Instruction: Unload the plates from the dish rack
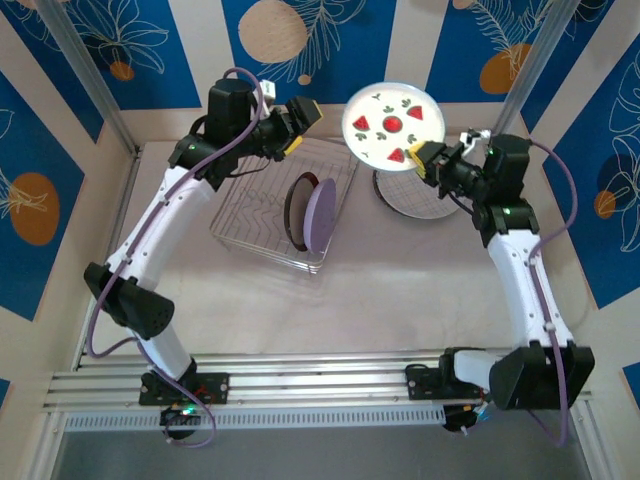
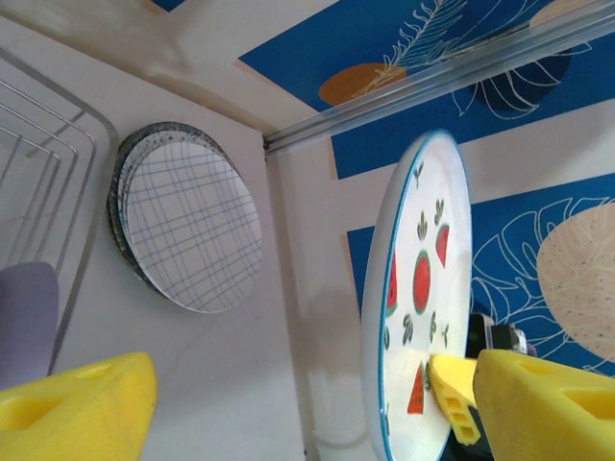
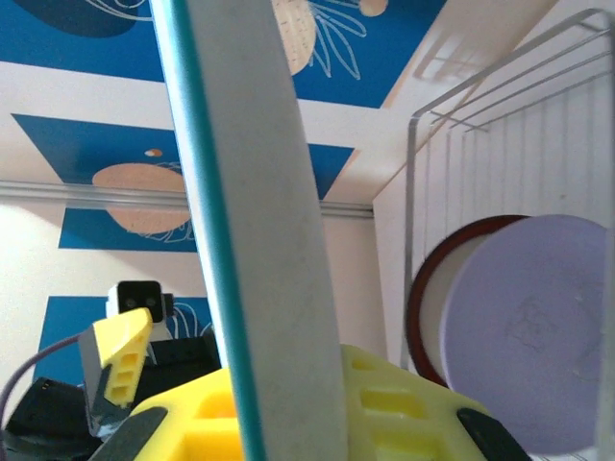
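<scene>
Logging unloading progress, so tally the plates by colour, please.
Fruit-print plate, in right gripper: 1
Grid plate: 1
Grey plate, under the grid one: at least 1
Lilac plate, in rack: 1
Dark-rimmed plate, in rack: 1
Total: at least 5

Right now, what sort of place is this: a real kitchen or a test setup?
Most likely a staged robot test cell, not a kitchen: arms bolted to an aluminium rail, printed blue panels for walls, a dish rack on a bare table, a watermelon-print plate held in the right gripper.
</scene>
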### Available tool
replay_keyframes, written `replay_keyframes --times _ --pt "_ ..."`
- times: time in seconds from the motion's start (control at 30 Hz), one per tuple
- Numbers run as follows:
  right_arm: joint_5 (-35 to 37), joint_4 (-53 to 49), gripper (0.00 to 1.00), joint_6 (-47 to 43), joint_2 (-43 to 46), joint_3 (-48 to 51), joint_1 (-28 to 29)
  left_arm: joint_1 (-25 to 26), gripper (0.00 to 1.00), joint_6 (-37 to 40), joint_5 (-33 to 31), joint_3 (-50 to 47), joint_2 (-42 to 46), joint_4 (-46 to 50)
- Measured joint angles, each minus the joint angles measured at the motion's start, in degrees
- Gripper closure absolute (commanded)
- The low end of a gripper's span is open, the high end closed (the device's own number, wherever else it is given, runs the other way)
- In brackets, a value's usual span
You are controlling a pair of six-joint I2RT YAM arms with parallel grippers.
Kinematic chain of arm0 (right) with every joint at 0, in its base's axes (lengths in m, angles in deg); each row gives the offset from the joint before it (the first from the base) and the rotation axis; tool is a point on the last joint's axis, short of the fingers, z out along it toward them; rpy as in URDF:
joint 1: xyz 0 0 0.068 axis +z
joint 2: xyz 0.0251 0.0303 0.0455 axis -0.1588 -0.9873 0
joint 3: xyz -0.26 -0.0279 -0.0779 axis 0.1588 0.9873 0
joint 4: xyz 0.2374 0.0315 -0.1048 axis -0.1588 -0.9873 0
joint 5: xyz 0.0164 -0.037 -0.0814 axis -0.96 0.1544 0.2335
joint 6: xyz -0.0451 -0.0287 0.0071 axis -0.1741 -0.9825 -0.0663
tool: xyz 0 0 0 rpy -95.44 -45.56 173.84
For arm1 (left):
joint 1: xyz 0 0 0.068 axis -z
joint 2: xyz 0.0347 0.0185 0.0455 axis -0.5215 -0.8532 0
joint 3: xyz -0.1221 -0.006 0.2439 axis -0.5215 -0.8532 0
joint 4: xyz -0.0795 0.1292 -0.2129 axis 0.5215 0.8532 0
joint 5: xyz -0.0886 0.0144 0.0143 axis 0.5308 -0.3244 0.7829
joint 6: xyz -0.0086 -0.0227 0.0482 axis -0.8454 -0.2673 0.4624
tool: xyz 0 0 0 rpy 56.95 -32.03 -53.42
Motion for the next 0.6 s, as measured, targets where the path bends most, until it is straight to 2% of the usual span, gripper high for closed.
replay_keyframes --times 0.2,0.4,0.6 --pt "-0.31 -8.98 1.0 -4.26 9.9 9.07 -3.74 0.02 0.16 9.86 0.02 4.7 -0.31 4.2" --pt "-0.33 -17.55 1.0 -6.69 19.63 18.84 -5.79 0.37 0.16 20.87 1.64 4.79 -0.31 8.7" --pt "-0.02 -24.65 1.0 -9.44 25.59 25.55 -7.1 1.66 0.17 29.38 2.47 2.91 1.42 12.02"
